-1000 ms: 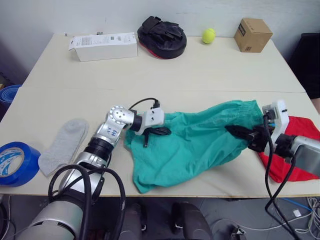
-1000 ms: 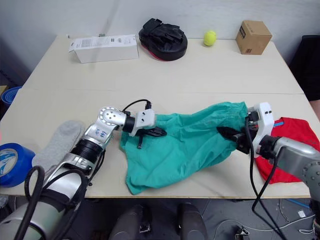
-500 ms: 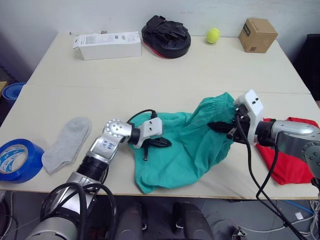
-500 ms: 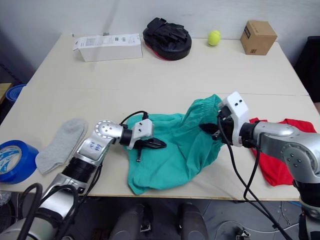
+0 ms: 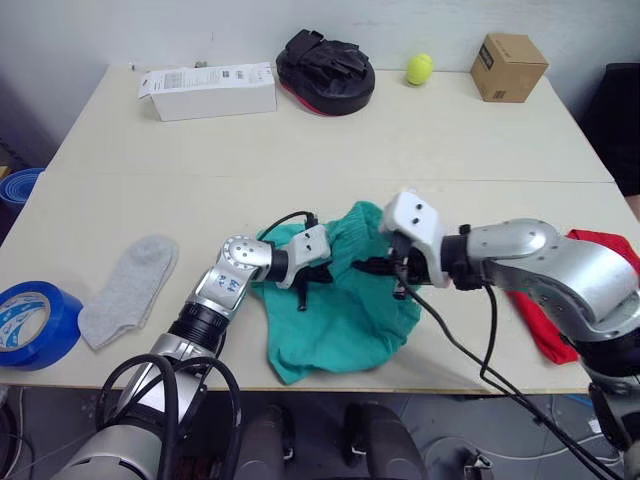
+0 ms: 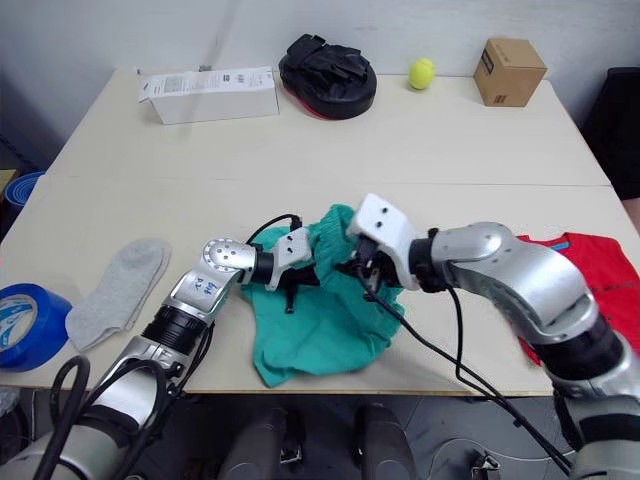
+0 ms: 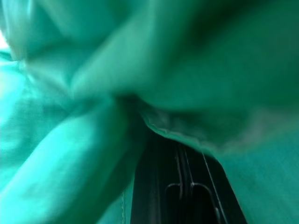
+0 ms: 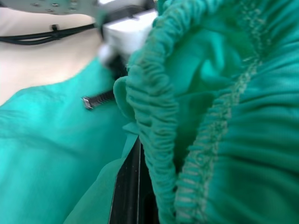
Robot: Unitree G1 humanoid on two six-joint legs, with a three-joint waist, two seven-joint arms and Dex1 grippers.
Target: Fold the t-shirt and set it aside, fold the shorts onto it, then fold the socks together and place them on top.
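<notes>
A: How far along does this look?

B: Midway, I judge. The t-shirt [image 6: 588,270] lies at the right edge of the bench [image 5: 420,140], near side, set apart from the rest; whether it is neatly folded I cannot tell from here.

A: And the shorts [image 5: 345,320]?

B: In the fold now. They sit bunched at the near middle, not yet on the t-shirt. The right hand [image 5: 385,268] is closed on the gathered waistband and holds it over the left part of the garment. The left hand [image 5: 318,272] is pressed into the cloth at the left side; its fingers are closed.

A: What remains?

B: Moving the shorts onto the t-shirt, then the socks. One sock [image 5: 128,290] lies flat at the near left, untouched, beside a blue tape roll [image 5: 30,325].
</notes>
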